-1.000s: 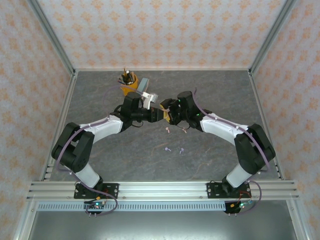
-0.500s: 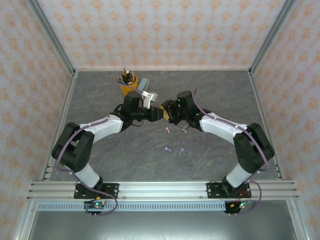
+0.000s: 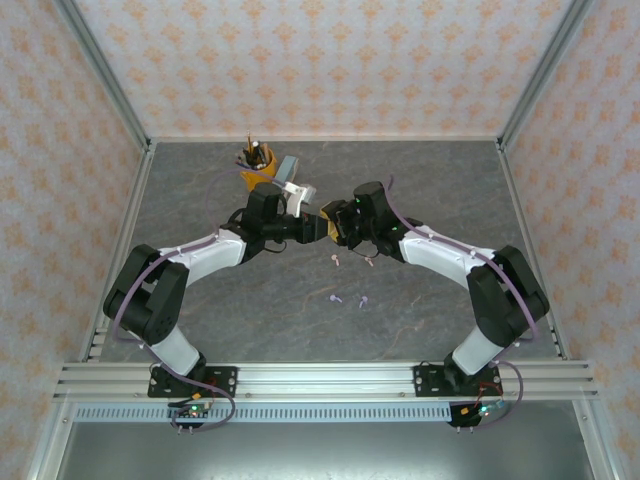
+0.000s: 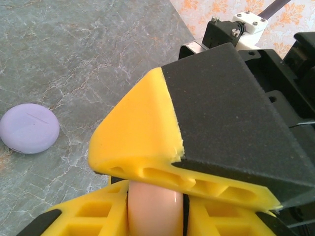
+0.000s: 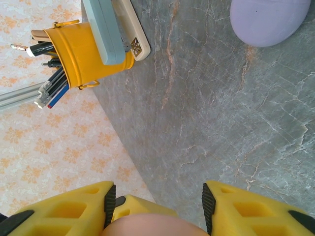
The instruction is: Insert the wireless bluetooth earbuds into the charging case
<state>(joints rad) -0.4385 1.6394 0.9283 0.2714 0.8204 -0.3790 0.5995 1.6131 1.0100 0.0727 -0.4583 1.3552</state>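
Clamping pale pink round plastic disc (image 4: pixel 153 206) with left gripper (image 4: pixel 155 214) and right gripper (image 5: pixel 155 204), centre of top view. Seeing tiny stemmed pink and lilac plastic earbuds (image 3: pixel 338 260) loose on grey table (image 3: pixel 200 190), just below centre.

The pink disc (image 4: pixel 153 209) ran off the bottom edge in both wrist views, its top hidden under a yellow-and-black finger (image 4: pixel 206 123) in the left one. The lilac disc (image 5: pixel 270 19) was cut by the top edge. Overhead, the buds (image 3: pixel 336 298) were small but separate.
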